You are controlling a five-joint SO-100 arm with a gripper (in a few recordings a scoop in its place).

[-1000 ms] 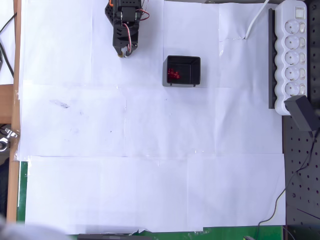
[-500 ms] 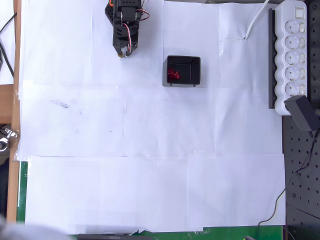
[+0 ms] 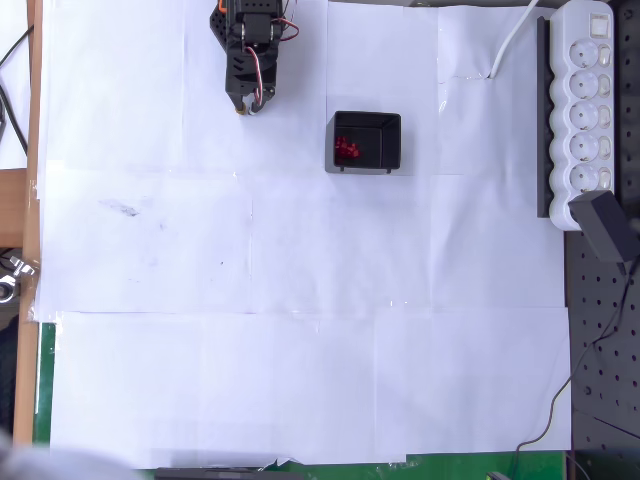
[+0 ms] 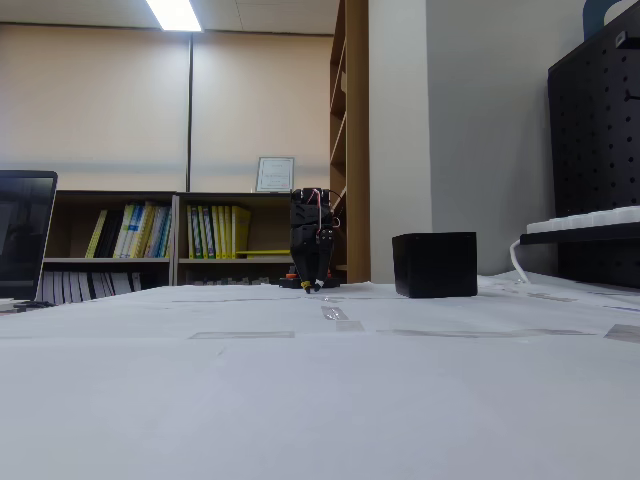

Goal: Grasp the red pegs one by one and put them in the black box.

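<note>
- Nearest to the fixed cam we see the paper [image 4: 320, 400]: white sheets taped edge to edge, smooth and matte, with glossy tape strips at the seams. Overhead, faint smudges sit on the left part of it [image 3: 120, 208].
- Farther back, right of centre in the fixed view, is the box [image 4: 434, 264]: black plastic, rectangular, thin walls, flat on the paper. Overhead it is open-topped [image 3: 390, 140].
- The pegs [image 3: 346, 149] lie in the box, a tight red cluster in its left half overhead; too small for us to count.
- At about the same depth, left of the box, is the arm [image 4: 312, 240]: black body w/ orange bits and thin wires, folded upright at the paper's far edge. Overhead it points down the pic [image 3: 248, 45].
- Gripper [image 3: 249, 102] is tip-down, close over the paper, well apart from the box. In the fixed view [image 4: 313, 288] the tip looks almost touching the sheet. We cannot tell if the fingers are spread or pressed together; nothing seen in them.
- Right edge overhead: white power strip [image 3: 585, 110], rounded sockets, w/ a black adapter [image 3: 606, 226] at its near end.
- Vs the frames 1.0 s and 0.5 s ago: gripper tip sits in the same place in the overhead pic; box and pegs unchanged.
</note>
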